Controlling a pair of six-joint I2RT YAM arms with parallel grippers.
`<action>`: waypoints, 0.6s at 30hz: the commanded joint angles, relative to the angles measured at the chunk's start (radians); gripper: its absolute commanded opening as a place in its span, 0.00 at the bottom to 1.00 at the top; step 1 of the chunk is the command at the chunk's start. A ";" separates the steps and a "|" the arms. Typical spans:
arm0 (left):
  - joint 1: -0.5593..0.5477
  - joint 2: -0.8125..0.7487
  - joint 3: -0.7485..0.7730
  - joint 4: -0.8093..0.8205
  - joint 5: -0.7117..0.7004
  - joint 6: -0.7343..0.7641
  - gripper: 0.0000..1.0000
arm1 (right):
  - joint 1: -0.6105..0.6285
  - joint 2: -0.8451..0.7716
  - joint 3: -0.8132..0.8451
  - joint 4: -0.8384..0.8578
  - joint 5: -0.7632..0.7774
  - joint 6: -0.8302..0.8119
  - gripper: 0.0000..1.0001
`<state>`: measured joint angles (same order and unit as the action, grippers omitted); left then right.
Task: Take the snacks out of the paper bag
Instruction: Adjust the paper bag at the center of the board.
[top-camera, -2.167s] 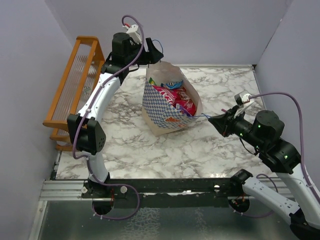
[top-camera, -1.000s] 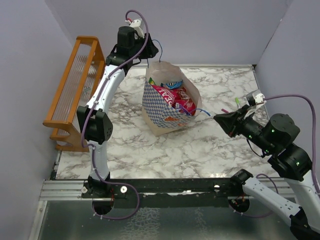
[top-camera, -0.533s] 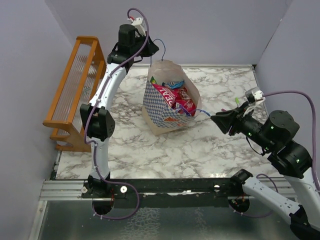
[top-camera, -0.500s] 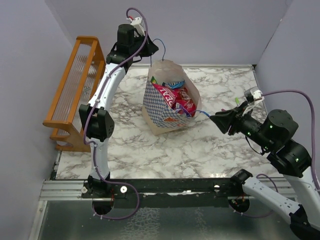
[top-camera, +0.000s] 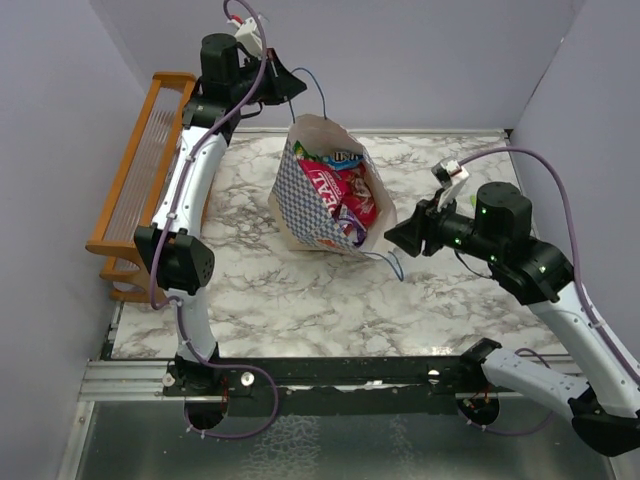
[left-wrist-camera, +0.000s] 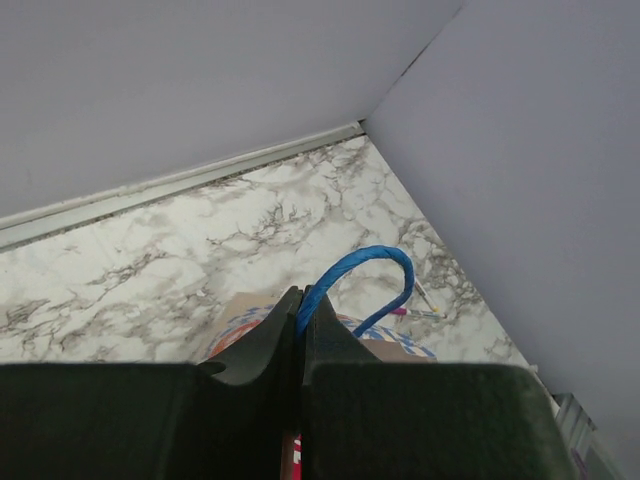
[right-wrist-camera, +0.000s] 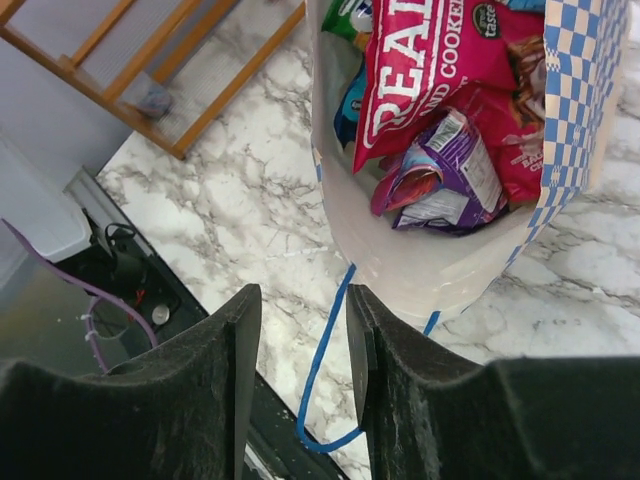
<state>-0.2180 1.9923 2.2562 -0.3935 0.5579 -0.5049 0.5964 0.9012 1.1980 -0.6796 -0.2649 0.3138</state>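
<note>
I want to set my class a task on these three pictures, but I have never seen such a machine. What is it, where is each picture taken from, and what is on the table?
These are two robot arms bolted at the near edge of a marble table. The wide picture looks down from above and behind them. The other two come from a camera on each wrist. A paper bag stands on the table, full of snacks, with a pink-red packet on top. The left fingers are shut on the bag's blue cord handle. The right fingers are open near the bag's mouth and hold nothing. An orange wooden rack stands at the left.
</note>
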 joint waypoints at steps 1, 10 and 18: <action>0.032 -0.167 -0.020 0.130 0.141 -0.018 0.00 | 0.006 0.010 -0.059 0.111 -0.097 0.027 0.41; -0.041 -0.420 -0.414 0.247 0.252 -0.059 0.00 | 0.007 0.142 -0.168 0.230 -0.192 0.079 0.40; -0.138 -0.568 -0.605 0.261 0.182 -0.077 0.00 | 0.008 0.189 -0.176 0.249 -0.130 0.063 0.41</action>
<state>-0.3355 1.5192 1.7008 -0.2314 0.7372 -0.5488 0.5968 1.0718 1.0115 -0.4919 -0.4053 0.3813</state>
